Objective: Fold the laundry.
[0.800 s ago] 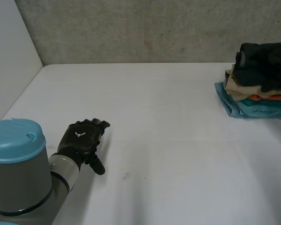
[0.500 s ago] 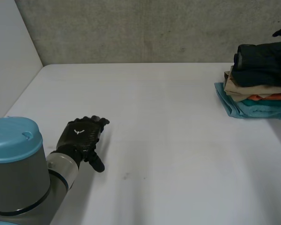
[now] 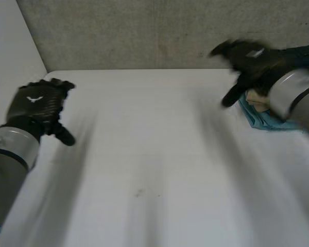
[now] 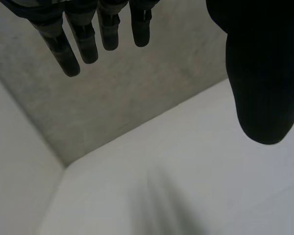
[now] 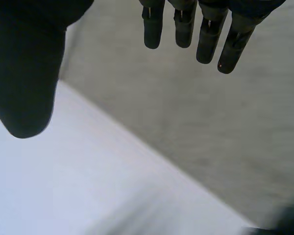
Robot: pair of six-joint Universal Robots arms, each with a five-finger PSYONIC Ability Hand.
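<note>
A stack of folded laundry (image 3: 262, 117) lies at the table's far right, its teal bottom piece and a tan layer showing behind my right arm. My right hand (image 3: 250, 62) hovers above the table just left of the stack, open, fingers (image 5: 183, 24) straight and thumb apart, holding nothing. My left hand (image 3: 37, 105) is raised over the table's far left side, open as well, with straight fingers (image 4: 88, 34) and nothing in it.
The white table (image 3: 154, 170) meets a grey concrete wall (image 3: 144, 31) at the back and a white side wall (image 3: 10, 62) at the left. The corner where they join appears beyond the left hand's fingertips (image 4: 63, 164).
My left hand has lifted off the table's near left and moved up toward the far left corner. My right hand has swung in from the right, in front of the folded stack.
</note>
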